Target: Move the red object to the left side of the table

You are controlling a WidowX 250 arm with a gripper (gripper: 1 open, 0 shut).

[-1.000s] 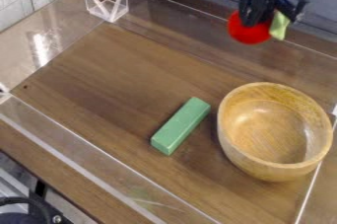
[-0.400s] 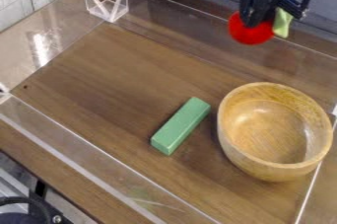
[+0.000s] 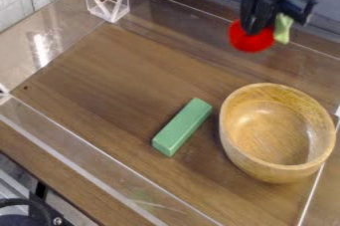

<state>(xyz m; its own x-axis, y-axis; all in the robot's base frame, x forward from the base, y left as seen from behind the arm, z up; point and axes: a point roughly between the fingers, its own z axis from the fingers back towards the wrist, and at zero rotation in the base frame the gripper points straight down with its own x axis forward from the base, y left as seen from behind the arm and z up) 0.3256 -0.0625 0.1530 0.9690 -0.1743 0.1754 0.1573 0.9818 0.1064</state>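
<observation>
The red object (image 3: pixel 248 36) is a small round bright-red toy fruit with a green tip (image 3: pixel 283 26), at the far right of the table (image 3: pixel 119 81). My dark gripper (image 3: pixel 263 19) comes down from the top edge and is shut on the red object, covering its upper part. Whether the fruit rests on the wood or hangs just above it cannot be told.
A wooden bowl (image 3: pixel 276 132) stands at the front right. A green rectangular block (image 3: pixel 182 126) lies left of the bowl. Low clear plastic walls (image 3: pixel 80 170) edge the tabletop, with a clear corner piece (image 3: pixel 105 3) at the back left.
The gripper and the red object have shifted slightly down and toward the front. The bowl and block have not moved.
</observation>
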